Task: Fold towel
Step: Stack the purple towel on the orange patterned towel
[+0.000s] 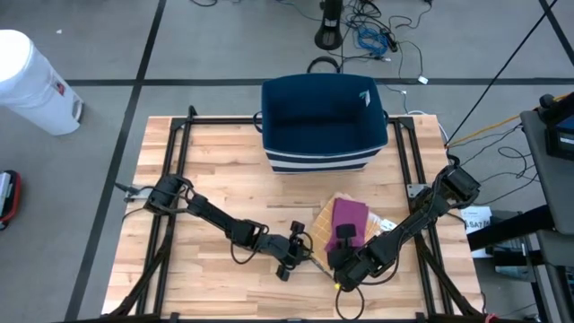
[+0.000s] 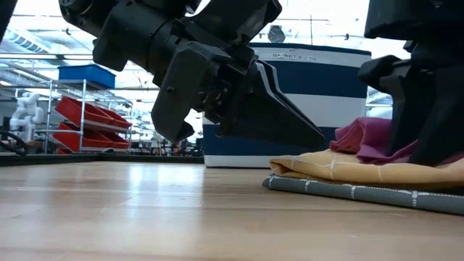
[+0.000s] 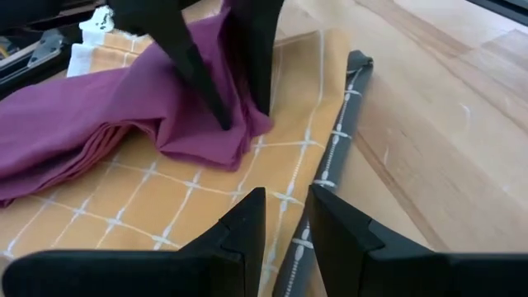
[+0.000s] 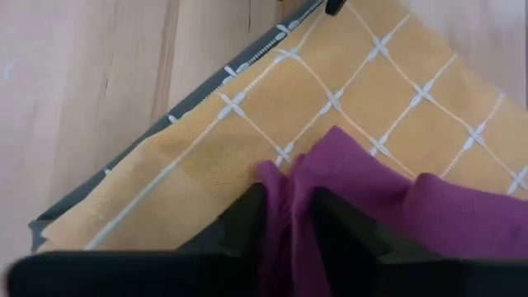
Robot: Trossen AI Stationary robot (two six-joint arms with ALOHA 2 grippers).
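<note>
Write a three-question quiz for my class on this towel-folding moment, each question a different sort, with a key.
1. True or false: the purple towel lies on top of the yellow checked towel.
2. Which gripper is pinching the purple towel? A) left gripper B) right gripper C) neither
3. Fill in: beneath the yellow towel lies a ____ towel with a white pattern.

Key
1. True. The wrist views show purple cloth resting on the yellow one.
2. B. The right wrist view shows purple fabric bunched between that gripper's fingers; the left gripper sits over the yellow towel's edge with nothing between its fingers.
3. Grey.
</note>
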